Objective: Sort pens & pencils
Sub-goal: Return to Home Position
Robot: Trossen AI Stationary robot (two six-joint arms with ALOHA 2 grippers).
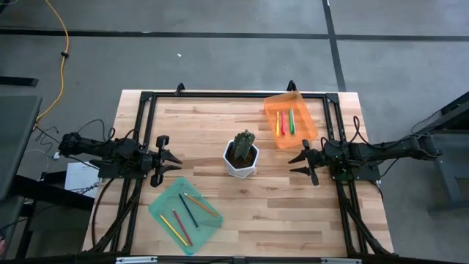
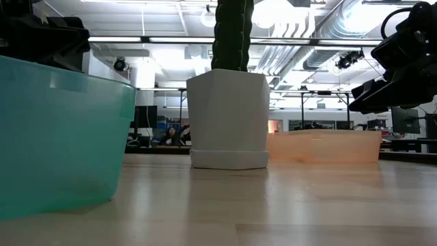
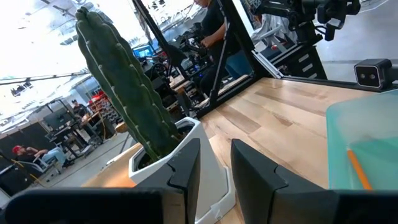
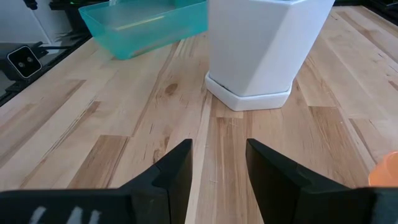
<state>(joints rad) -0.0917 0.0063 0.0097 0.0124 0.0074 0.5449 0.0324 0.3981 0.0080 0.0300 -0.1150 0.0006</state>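
Three pens, yellow point(image 1: 278, 123), pink-red point(image 1: 283, 121) and green point(image 1: 291, 121), lie side by side in the orange tray point(image 1: 308, 125) at the table's far right. Several thin pencils point(image 1: 187, 211) lie in the teal tray point(image 1: 165, 202) at the near left; one orange pencil point(image 3: 359, 168) shows in the left wrist view. My left gripper point(image 1: 176, 163) hovers open at the table's left side, pointing level at the cactus pot point(image 1: 242, 158). My right gripper point(image 1: 295, 166) hovers open at the right side, tipped slightly down toward the pot point(image 4: 264, 50). Neither holds anything.
The white pot with its tall green cactus point(image 3: 124, 87) stands at the table's middle, between the two grippers. A black frame point(image 1: 220, 95) runs round the table's edges. Bare wood point(image 1: 293, 220) lies near the front right. People sit in the room beyond point(image 3: 31, 158).
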